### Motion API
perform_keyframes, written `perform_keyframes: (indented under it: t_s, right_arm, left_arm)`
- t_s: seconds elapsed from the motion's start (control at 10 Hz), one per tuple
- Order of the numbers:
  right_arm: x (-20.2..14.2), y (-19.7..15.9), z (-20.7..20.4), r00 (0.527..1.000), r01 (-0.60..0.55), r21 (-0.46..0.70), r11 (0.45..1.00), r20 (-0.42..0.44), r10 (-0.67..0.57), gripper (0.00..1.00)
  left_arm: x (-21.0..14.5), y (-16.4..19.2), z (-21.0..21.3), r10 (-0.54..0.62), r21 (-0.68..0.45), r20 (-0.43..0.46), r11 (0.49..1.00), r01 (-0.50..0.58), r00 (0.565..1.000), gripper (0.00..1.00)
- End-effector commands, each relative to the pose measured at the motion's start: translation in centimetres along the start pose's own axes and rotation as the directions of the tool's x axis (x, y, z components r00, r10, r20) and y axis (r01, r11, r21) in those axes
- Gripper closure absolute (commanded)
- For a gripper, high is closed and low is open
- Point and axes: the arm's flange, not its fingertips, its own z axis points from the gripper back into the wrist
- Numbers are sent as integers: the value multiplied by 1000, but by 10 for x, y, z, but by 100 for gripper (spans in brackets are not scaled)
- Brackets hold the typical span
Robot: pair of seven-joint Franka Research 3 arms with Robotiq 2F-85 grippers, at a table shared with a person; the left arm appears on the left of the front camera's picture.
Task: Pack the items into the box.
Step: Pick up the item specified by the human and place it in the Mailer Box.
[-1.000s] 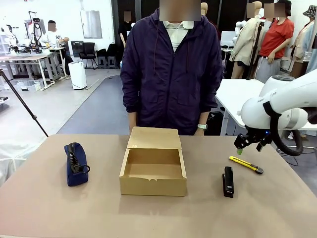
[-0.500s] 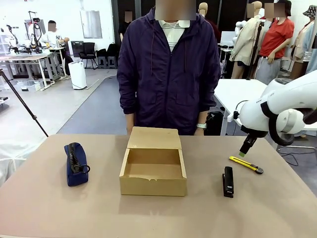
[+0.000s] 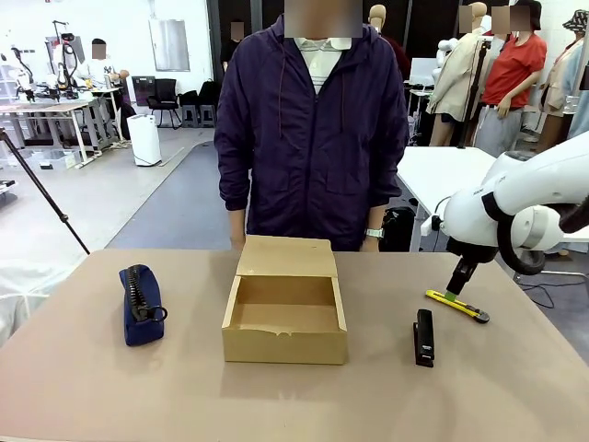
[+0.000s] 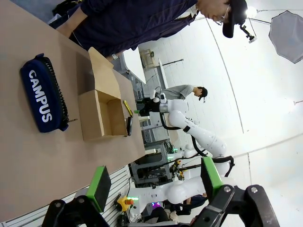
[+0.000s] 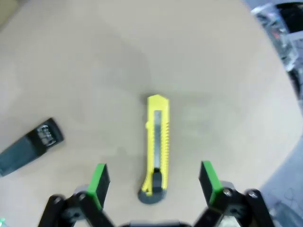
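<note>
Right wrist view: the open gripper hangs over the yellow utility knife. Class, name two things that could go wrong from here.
1. The utility knife is slim and lies flat, so the right gripper could scrape the table or pinch it askew.
2. The black stapler lies close beside the knife; a wide-open finger might nudge it on the way down.

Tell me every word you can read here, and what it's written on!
"CAMPUS": white letters on the navy blue pouch.
Pale mark on the black stapler: too blurred to read.
On the cardboard box: no print seen.
</note>
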Motion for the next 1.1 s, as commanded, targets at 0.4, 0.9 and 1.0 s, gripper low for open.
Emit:
perform_keyframes:
  t_s: [0.4,0.9,1.0]
  right_arm:
    - [16,-35,-47,973,-195,114,974,-106,207,0]
    - [16,-31,-51,960,-194,115,974,-181,212,60]
    - [16,-30,-51,961,-189,124,974,-179,210,100]
  left_arm:
    - [1,-3,1,-8,-24,8,1000,8,1000,0]
    - [1,-3,1,-8,-24,8,1000,8,1000,0]
    - [1,-3,1,-8,-24,8,1000,8,1000,0]
